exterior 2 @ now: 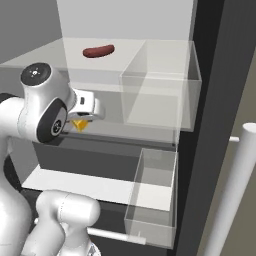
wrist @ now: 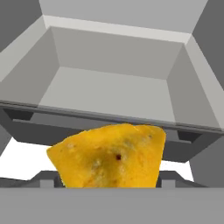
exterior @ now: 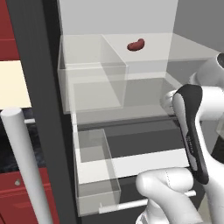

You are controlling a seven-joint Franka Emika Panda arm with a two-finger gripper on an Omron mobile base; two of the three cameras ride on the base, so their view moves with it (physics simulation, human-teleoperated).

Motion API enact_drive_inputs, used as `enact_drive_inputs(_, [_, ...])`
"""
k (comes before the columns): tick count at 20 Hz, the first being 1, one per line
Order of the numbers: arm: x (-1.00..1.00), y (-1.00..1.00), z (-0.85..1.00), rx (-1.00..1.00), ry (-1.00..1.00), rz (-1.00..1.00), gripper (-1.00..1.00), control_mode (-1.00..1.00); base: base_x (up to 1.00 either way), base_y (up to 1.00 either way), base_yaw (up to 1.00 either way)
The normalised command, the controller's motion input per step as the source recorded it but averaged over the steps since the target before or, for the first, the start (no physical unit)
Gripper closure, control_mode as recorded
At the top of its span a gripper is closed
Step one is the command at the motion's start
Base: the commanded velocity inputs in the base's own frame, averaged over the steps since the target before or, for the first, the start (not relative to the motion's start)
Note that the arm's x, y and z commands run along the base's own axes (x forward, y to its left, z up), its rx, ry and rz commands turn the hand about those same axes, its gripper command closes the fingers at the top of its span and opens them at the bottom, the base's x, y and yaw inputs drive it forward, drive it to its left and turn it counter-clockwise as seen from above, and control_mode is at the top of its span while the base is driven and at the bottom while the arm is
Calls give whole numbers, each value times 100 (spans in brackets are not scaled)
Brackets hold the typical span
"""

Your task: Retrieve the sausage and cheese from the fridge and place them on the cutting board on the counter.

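Inside the open fridge [exterior: 39, 87], the tool [exterior 2: 80, 123] is gripping the cheese [wrist: 109, 155] between its jaws, while the sausage [exterior: 136, 45] is lying on an upper shelf [exterior 2: 50, 57].

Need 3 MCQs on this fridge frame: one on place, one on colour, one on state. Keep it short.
1. Where does the sausage lie?
A. On the upper clear shelf
B. In the lower door bin
C. On the counter

2. What colour is the cheese?
A. White
B. Yellow-orange
C. Green

3. What state is the fridge in?
A. Shut
B. Open, with its interior exposed
C. Lying on its side

Key: 1 A, the sausage rests on the top shelf in both base views. 2 B, the hand view shows a yellow-orange wedge close to the camera. 3 B, the shelves and clear bins are in plain sight.
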Motion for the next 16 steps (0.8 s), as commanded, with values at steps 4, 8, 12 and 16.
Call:
enact_drive_inputs(4, [0,0,0,0,0,0,100,100,-88,0,-1])
enact_drive_inputs(8, [0,0,0,0,0,0,100,100,-100,0,4])
enact_drive_inputs(12, [0,0,0,0,0,0,100,100,-89,23,72])
enact_drive_inputs(16, [0,0,0,0,0,0,100,100,-29,16,100])
